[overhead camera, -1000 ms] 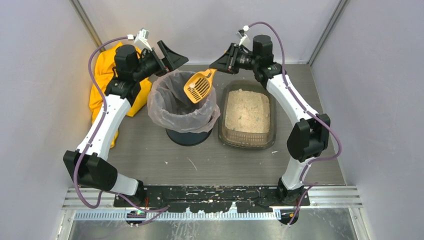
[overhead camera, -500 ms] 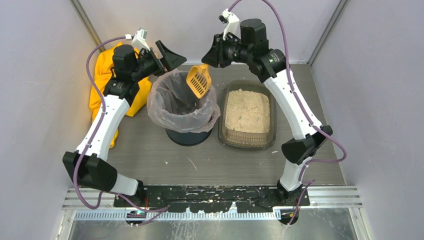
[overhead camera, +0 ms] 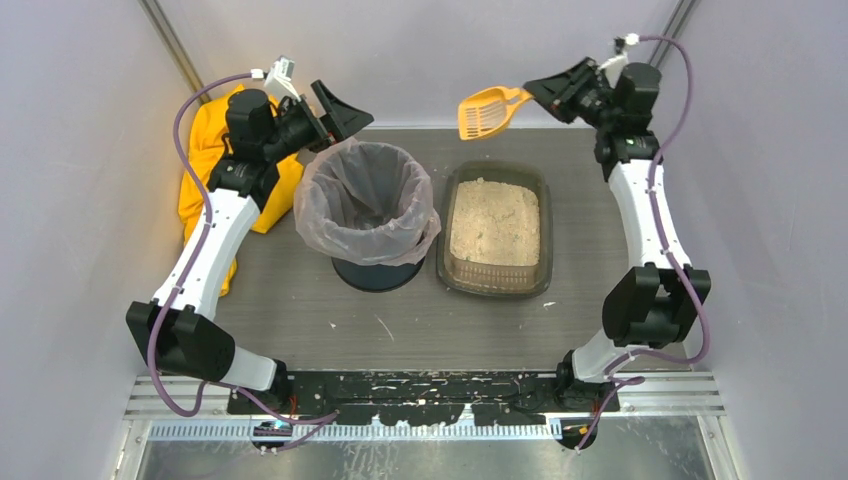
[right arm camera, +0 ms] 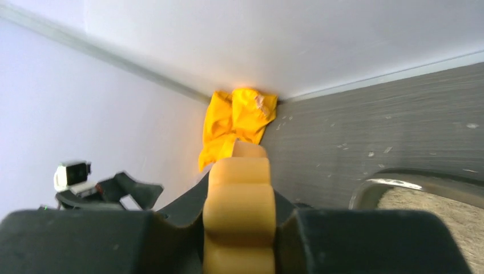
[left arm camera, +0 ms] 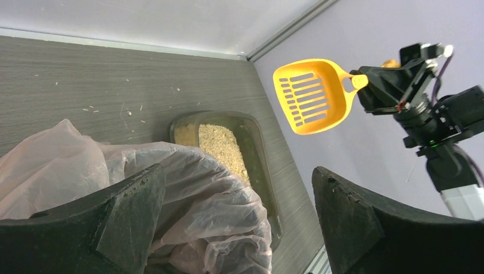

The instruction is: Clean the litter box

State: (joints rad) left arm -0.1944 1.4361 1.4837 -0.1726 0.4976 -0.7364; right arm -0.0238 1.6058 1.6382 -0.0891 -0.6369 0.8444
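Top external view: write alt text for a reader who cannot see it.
The right gripper, jaws shut on its handle, holds an orange slotted scoop aloft beyond the far end of the litter box, a tray of beige litter. Beside the tray stands a bag-lined bin, with the left gripper open by its far rim.

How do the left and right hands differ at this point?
The left hand is wide open and empty; the right hand is shut on the handle of the orange scoop. The left hand sits at the far-left rim of the lined bin; the right hand hangs past the far right corner of the litter box. Both are raised off the table.
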